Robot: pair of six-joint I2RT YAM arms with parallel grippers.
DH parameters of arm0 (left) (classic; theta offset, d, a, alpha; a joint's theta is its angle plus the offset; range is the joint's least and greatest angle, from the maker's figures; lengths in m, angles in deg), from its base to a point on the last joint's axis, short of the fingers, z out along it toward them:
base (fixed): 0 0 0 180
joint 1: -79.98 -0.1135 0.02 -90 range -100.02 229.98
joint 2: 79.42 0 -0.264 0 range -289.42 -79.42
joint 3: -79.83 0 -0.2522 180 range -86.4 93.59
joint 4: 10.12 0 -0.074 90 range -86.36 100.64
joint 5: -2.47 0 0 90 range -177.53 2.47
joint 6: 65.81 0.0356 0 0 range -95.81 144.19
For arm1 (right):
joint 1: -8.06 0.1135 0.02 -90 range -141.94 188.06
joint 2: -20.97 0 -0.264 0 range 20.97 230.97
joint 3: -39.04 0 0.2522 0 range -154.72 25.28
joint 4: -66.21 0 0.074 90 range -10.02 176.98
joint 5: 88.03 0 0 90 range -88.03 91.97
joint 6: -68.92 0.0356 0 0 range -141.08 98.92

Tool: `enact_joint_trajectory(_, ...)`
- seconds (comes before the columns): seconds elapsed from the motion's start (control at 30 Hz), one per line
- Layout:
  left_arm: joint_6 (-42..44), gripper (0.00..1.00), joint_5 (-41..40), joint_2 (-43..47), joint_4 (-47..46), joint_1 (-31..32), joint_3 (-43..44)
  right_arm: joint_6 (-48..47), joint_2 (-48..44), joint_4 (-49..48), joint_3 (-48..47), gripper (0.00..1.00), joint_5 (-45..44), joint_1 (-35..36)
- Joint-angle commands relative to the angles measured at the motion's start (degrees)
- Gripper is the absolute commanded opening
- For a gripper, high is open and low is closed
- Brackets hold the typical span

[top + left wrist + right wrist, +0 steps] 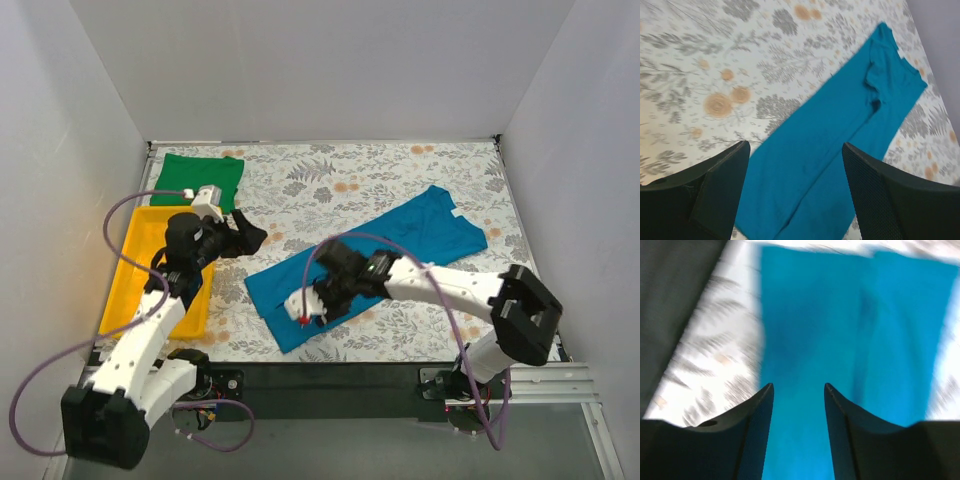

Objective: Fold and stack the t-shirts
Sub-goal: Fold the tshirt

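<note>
The teal-blue t-shirt [400, 245] lies folded into a long strip, running from front left to back right across the table; it shows in the left wrist view [840, 150] and the right wrist view [840, 325]. The green t-shirt [200, 178] lies folded at the back left corner. My left gripper [250, 238] is open and empty, above the cloth just left of the teal shirt [795, 150]. My right gripper [312, 300] is open and empty, over the teal shirt's near left end [799, 386].
A yellow plastic tray [135, 270] sits at the left edge under my left arm. White walls close in the table on three sides. The tablecloth [350, 180] has a grey and orange floral print.
</note>
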Motion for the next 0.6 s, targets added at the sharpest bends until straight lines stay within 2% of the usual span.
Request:
enact_joint_trajectory(0.0,-0.8,0.73,15.4,-11.0,-6.8,0.3,3.9,1.5,-9.2,6.5,-5.4,0.54,6.3,-15.8)
enact_joint_trajectory(0.03,-1.1,0.73,19.6,-17.9,-8.2,0.6,7.2,1.1,-10.9,6.6,-4.5,0.55,6.4,-18.8)
enact_joint_trajectory(0.07,-1.2,0.73,20.5,-21.4,-8.4,1.3,9.0,0.8,-14.4,5.9,-2.8,0.56,6.2,-22.0)
enact_joint_trajectory(0.1,-0.3,0.73,21.2,-25.0,-8.4,3.4,11.0,1.9,-16.1,4.7,0.9,0.57,6.4,-28.7)
enact_joint_trajectory(0.13,0.7,0.73,21.5,-31.7,-8.0,4.7,15.7,4.0,-17.8,2.6,3.7,0.58,6.7,-32.0)
enact_joint_trajectory(0.17,1.6,0.73,21.0,-35.0,-7.6,6.2,17.8,10.8,-20.9,-2.8,6.3,0.58,6.0,-35.4)
enact_joint_trajectory(0.2,2.6,0.73,20.7,-38.0,-6.9,8.9,20.7,14.2,-22.3,-5.6,11.6,0.58,5.7,-42.0)
enact_joint_trajectory(0.23,4.6,0.73,20.2,-44.2,-5.1,10.0,23.2,16.7,-23.6,-7.3,13.9,0.59,6.4,-45.8)
enact_joint_trajectory(0.27,5.1,0.73,20.0,-47.2,-4.1,10.9,28.5,22.0,-26.1,-9.1,15.9,0.6,9.1,-49.7)
enact_joint_trajectory(0.3,5.9,0.73,20.3,-50.0,-3.1,12.7,31.0,24.9,-27.2,-13.5,18.2,0.61,10.5,-57.8)
enact_joint_trajectory(0.33,7.5,0.73,20.7,-55.2,-1.4,13.4,33.4,27.0,-28.1,-14.4,20.8,0.63,12.5,-61.8)
enact_joint_trajectory(0.37,8.1,0.73,20.4,-57.7,-0.7,14.0,38.6,29.2,-28.6,-14.2,20.7,0.63,17.1,-64.8)
enact_joint_trajectory(0.4,8.5,0.72,20.3,-62.4,0.1,15.3,40.8,30.2,-28.4,-12.9,19.9,0.63,17.8,-69.8)
enact_joint_trajectory(0.57,10.2,0.68,21.8,-74.7,3.9,18.2,54.5,32.1,-23.9,-8.6,16.2,0.62,22.5,-74.0)
